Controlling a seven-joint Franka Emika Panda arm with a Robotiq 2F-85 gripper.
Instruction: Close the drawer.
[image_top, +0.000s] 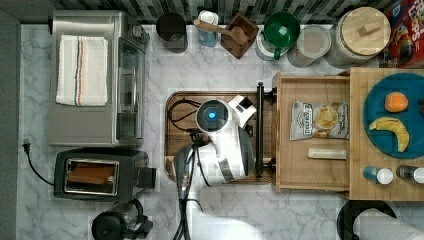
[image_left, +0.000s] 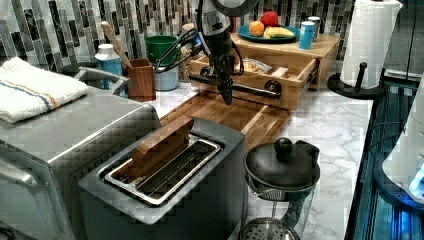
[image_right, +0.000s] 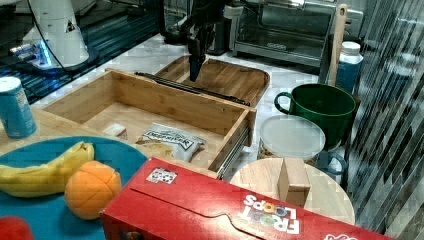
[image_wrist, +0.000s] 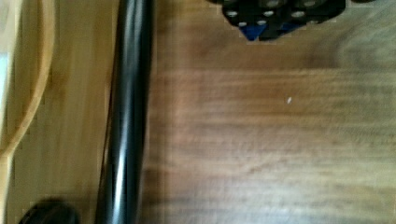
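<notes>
Light-wood, shallow and thin-walled, the drawer (image_top: 311, 172) you must close stands pulled out from under the thick light-wood block top (image_top: 358, 135), at 3 o'clock of the arm in the top view. Its long black bar handle (image_top: 259, 130) hangs over the darker brown round-cornered wooden tray (image_top: 175, 135) on the marble table (image_top: 210, 65). Your pincer (image_left: 227, 95) points down just beside the handle; it is pressed together. 1 crisp bag (image_top: 320, 120) lies inside the drawer.
</notes>
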